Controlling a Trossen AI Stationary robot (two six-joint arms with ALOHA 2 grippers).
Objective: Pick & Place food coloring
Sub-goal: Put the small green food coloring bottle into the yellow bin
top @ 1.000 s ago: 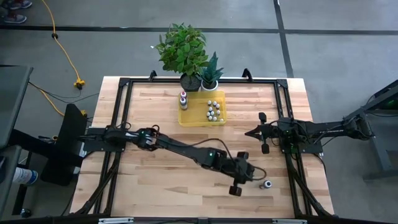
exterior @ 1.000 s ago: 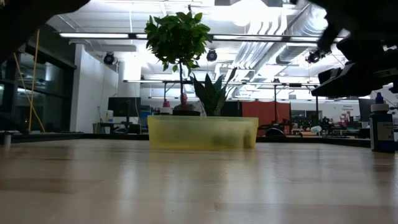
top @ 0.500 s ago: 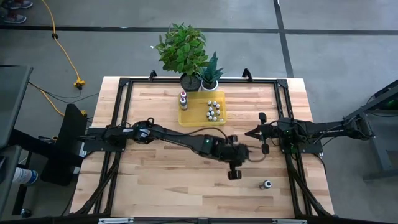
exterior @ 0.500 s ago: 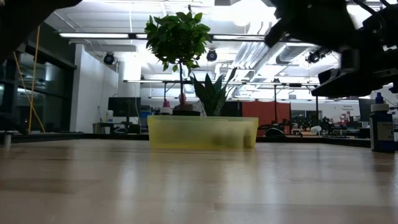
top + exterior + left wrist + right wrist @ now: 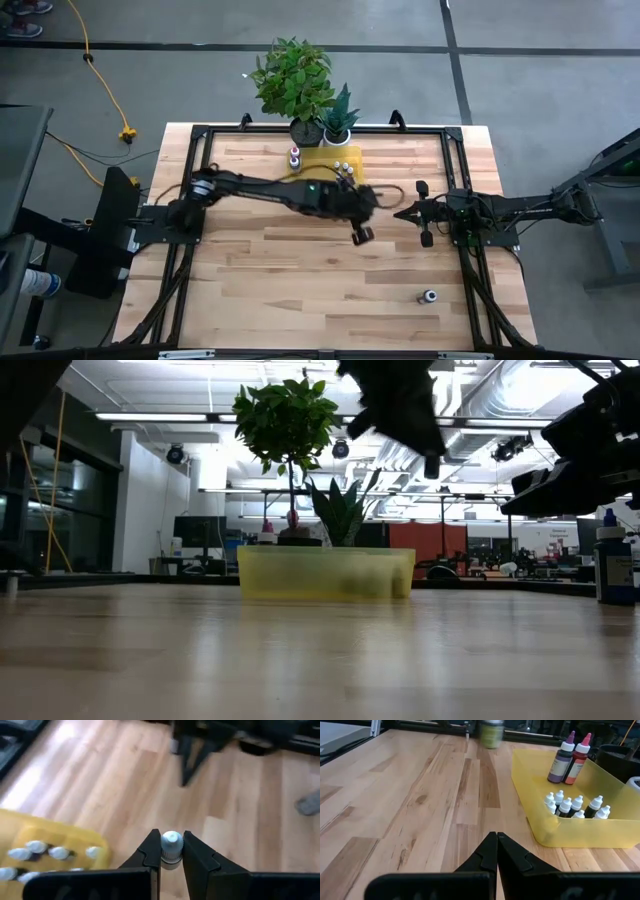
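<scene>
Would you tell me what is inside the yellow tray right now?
The yellow tray holds small white-capped bottles and two taller bottles, purple and red. From above, the left arm covers part of it.

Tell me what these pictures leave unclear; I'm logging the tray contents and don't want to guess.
- Yellow tray, high view: the left arm crosses it, hiding most bottles inside.
- Small capped bottle in the left gripper, left wrist view: its body sits between the jaws, colour unseen.
- Tray bottles, low view: only blurs through the translucent wall.
- Loose bottle, high view: too small to read colour.
</scene>
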